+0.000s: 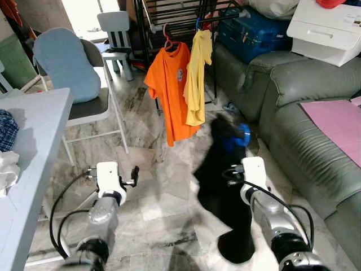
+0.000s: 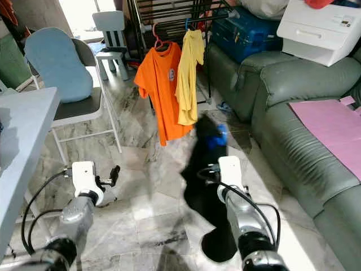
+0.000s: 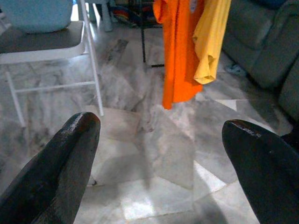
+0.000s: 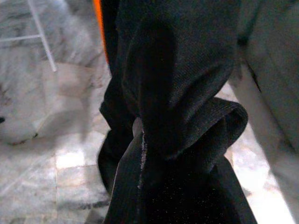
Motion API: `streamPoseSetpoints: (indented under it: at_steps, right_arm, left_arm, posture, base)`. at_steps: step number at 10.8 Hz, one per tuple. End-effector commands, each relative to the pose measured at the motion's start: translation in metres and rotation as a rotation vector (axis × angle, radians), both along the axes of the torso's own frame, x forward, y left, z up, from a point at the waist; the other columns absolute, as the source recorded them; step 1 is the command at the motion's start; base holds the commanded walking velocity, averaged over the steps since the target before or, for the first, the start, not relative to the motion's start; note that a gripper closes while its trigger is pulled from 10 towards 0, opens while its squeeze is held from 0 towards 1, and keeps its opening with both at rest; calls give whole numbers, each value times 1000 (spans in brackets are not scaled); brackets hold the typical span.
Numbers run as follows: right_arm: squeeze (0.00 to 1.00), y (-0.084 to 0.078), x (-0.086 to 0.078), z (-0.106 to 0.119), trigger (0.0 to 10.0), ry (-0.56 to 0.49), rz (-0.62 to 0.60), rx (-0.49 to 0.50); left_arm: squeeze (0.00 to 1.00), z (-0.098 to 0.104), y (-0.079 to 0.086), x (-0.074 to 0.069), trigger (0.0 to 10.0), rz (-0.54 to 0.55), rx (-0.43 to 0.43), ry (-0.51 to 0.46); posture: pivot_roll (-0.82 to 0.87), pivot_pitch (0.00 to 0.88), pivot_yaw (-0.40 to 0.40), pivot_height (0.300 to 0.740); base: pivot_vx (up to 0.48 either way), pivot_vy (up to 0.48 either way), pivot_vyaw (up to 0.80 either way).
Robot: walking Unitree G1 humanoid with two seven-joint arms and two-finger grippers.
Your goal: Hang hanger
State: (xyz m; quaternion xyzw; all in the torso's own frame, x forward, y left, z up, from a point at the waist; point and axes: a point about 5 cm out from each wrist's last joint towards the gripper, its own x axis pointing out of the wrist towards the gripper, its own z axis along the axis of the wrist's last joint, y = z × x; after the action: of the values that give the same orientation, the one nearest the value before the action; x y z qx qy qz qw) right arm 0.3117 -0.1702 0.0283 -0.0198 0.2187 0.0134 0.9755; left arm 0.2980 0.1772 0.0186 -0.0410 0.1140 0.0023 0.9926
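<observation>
1. Right claw (image 1: pixel 238 175) is raised out front, carrying a black garment (image 1: pixel 225 186). A bit of blue hanger (image 1: pixel 241 134) shows at the top of the cloth, right at the claw. The fingers are buried in fabric, so I can't tell how they are set. In the right wrist view the black cloth (image 4: pixel 177 93) bunches directly over the claw.
2. Left claw (image 1: pixel 134 174) is spread wide with nothing in it, out over the marble floor (image 1: pixel 152 209). Both black fingers (image 3: pixel 60 168) stand well apart in the left wrist view.
3. Handling, as a judgement: the garment is soft, limp and light; it will swing and drape. The hanger is stiff, light plastic and probably a bit slippery. Grip the hanger near the hook or neck, not the cloth.
4. The garment hangs below the right claw, its hem near the floor.
5. Ahead of the right claw and off toward the left-claw side is the clothes rack (image 1: pixel 186 11), well apart from it. It already carries an orange shirt (image 1: pixel 171 84) and a yellow shirt (image 1: pixel 197 76) side by side.
6. Green sofa (image 1: pixel 293 113) lies on the outer side of the right claw. Folding chair (image 1: pixel 84 107) and white surface (image 1: pixel 39 147) lie beyond the left claw.
</observation>
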Motion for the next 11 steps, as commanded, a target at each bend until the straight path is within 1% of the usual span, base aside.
streamPoseSetpoints:
  at_steps: [1, 2, 3, 6, 8, 11]
  right_arm:
    - [0, 4, 3, 8, 10000, -43, -30, 28]
    - [0, 6, -2, 6, 10000, -49, -57, 48]
    - [0, 6, -4, 6, 10000, -36, -86, 54]
    - [0, 6, -3, 10, 10000, -44, -85, 37]
    - [0, 3, -5, 10, 10000, -44, -78, 25]
    - [0, 1, -4, 13, 10000, -46, -84, 22]
  left_arm:
    - [0, -3, 1, -5, 10000, 1, 4, -5]
    - [0, -9, -1, -12, 10000, -5, -15, 10]
    - [0, -9, -4, -11, 10000, 5, -46, 11]
    - [0, -3, -8, -5, 10000, -9, -52, -8]
    - [0, -3, -6, -5, 10000, 1, -56, -8]
    - [0, -2, -9, -4, 10000, -13, -59, -11]
  posture:
    - [-150, 0, 81, 740]
    - [-154, 0, 79, 740]
    - [-159, 0, 74, 740]
    - [-169, 0, 74, 740]
    - [-171, 0, 69, 740]
    - [-171, 0, 70, 740]
  base:
    - [0, 0, 0]
    - [0, 0, 0]
    - [0, 0, 0]
    - [0, 0, 0]
    - [247, 0, 0]
    - [304, 0, 473]
